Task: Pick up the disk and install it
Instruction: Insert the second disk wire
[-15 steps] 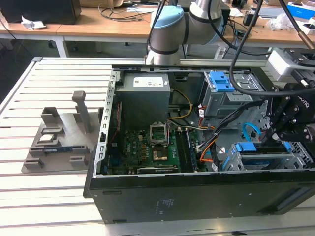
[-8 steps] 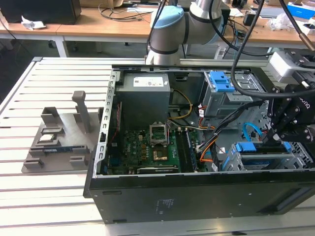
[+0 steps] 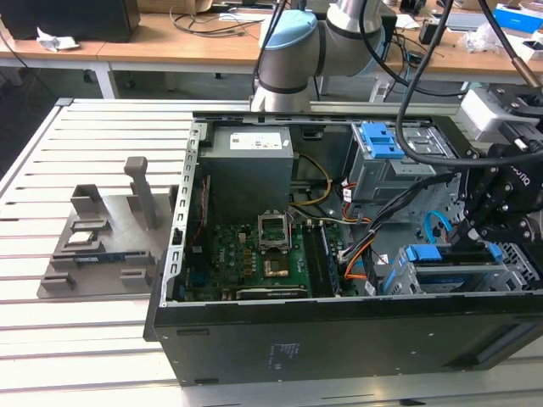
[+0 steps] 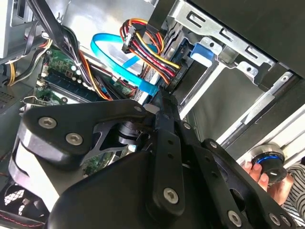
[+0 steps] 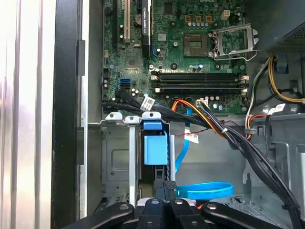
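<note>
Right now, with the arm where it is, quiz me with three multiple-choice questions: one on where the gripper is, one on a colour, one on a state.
1. In the exterior view, where is the gripper?
A. Above the grey fixture on the table
B. At the drive cage, at the exterior view's right end of the case
C. Outside the case, above the slatted table

2. What colour is the flat looped cable beside the drive cage?
A. Green
B. White
C. Blue

3. What state is the computer case in?
A. Open, insides exposed
B. Closed, with its side panel on
C. Standing upright, wrapped

Answers:
1. B: the gripper hangs right over the drive cage.
2. C: the flat looped cable shows bright blue in the first wrist view.
3. A: the computer case lies on its side, its motherboard in plain sight.
</note>
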Robot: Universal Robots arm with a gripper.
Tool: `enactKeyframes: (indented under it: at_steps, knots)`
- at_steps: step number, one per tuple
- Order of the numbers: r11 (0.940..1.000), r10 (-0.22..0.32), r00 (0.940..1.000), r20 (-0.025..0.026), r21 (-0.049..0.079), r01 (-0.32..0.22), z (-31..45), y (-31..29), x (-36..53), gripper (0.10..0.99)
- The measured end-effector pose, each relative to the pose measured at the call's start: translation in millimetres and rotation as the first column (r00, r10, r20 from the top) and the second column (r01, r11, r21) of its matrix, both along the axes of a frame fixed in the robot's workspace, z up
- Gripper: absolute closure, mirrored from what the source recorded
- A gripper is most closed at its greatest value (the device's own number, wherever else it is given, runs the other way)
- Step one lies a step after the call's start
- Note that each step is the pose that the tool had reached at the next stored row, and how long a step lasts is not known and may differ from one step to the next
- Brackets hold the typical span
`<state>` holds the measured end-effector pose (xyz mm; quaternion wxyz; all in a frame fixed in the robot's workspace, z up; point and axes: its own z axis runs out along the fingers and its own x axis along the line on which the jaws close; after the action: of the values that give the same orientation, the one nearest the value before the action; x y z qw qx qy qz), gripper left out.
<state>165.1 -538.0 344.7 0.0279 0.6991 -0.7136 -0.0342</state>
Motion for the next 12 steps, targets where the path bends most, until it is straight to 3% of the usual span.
enactKeyframes:
  at_steps: [8,9,12]
  knots:
    - [1.0,0.0,1.0,0.0,-0.001,0.0,-1.4,-1.0,0.0,0.973]
    - [1.0,0.0,1.0,0.0001,-0.001,0.0,0.7,-1.0,0.0,0.91]
    - [1.0,0.0,1.0,0.001,-0.002,0.0,25.4,3.2,-0.1,0.925]
